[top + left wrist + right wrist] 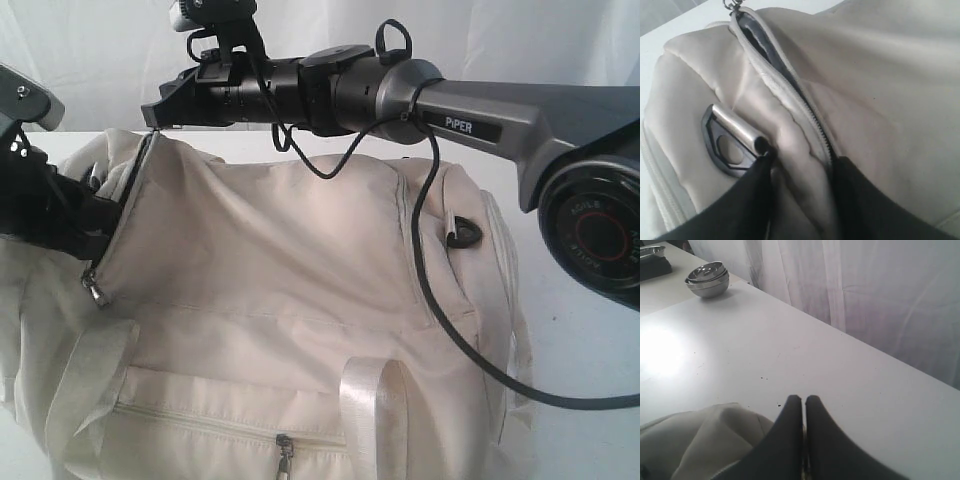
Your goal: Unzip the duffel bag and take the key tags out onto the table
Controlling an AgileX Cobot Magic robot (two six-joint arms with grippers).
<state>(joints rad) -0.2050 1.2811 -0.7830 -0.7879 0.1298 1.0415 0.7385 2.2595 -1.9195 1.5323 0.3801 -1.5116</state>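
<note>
Your right gripper (803,400) is pinched on the raised flap (250,220) of the duffel bag (300,330) on the table (590,300). Your left gripper (802,160) straddles a fold (797,140) (clamped? can't tell). It's floppy, so grab the zipper seam (810,120).

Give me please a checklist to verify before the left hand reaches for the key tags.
1. The main zipper of the duffel bag is open: ok, grey lining shows in the gap.
2. The opening is held up by the right hand: ok, it is shut on the raised bag edge.
3. The left hand is inside the opening: not ok, its fingers stand outside, astride a fabric fold and the zipper line.
4. Grip of the left hand on that fold: cannot tell.
5. Location of the key tags: cannot tell, no view shows them.
6. Bare table for the tags: ok.
</note>
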